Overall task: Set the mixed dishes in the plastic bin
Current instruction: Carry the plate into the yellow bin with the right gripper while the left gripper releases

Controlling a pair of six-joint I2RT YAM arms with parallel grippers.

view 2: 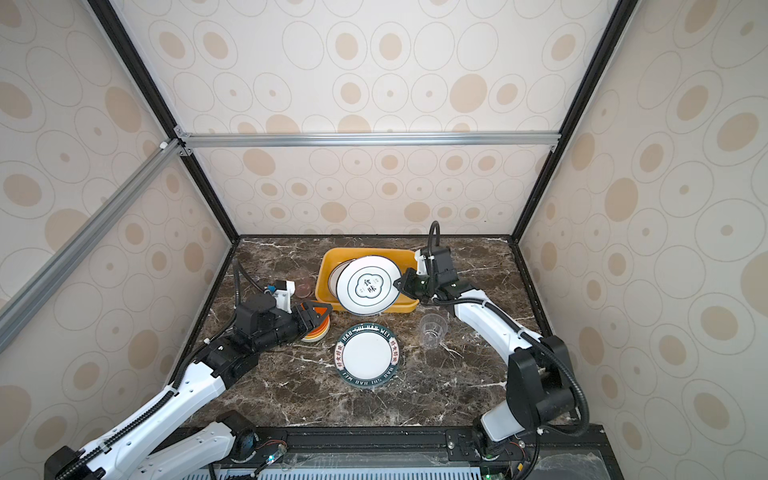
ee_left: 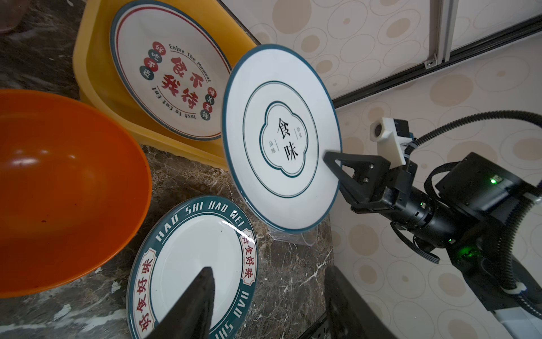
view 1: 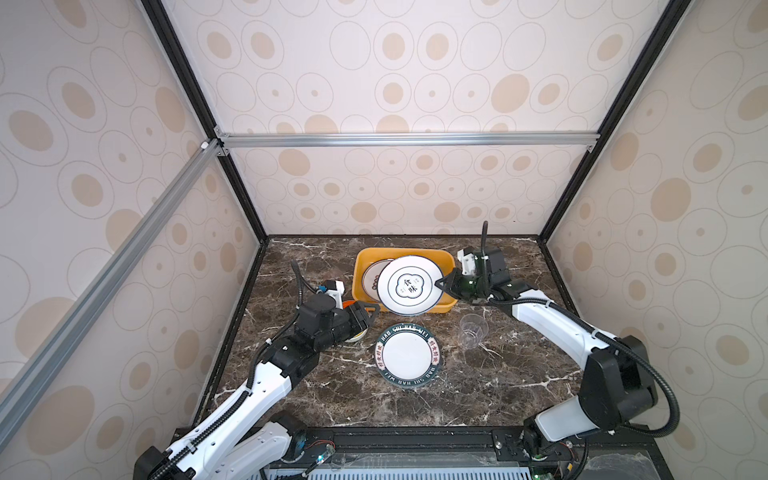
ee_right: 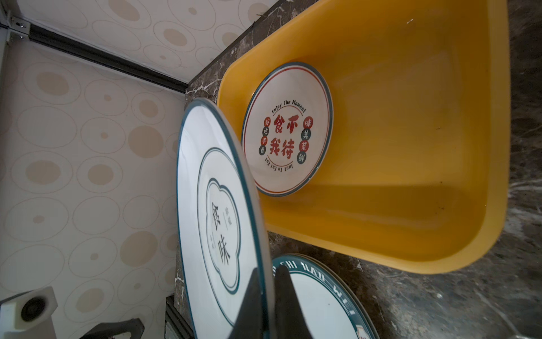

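My right gripper (view 1: 439, 285) is shut on the rim of a white plate with a teal ring (view 1: 409, 284), holding it tilted over the front right of the yellow plastic bin (view 1: 360, 266). The wrist view shows its jaws (ee_right: 268, 296) pinching that rim. Another plate with red characters (ee_right: 287, 129) lies inside the bin at its left. A green-rimmed plate (view 1: 407, 355) lies on the table in front of the bin. My left gripper (view 1: 369, 311) is open and empty above a stack of orange and cream bowls (view 2: 318, 332). The orange bowl (ee_left: 58, 187) is at the left of the left wrist view.
A clear cup (view 1: 473, 330) stands on the marble table (view 1: 478, 386), right of the green-rimmed plate. A pinkish cup (view 2: 302, 287) stands left of the bin, behind the left wrist. Patterned walls enclose the table on three sides.
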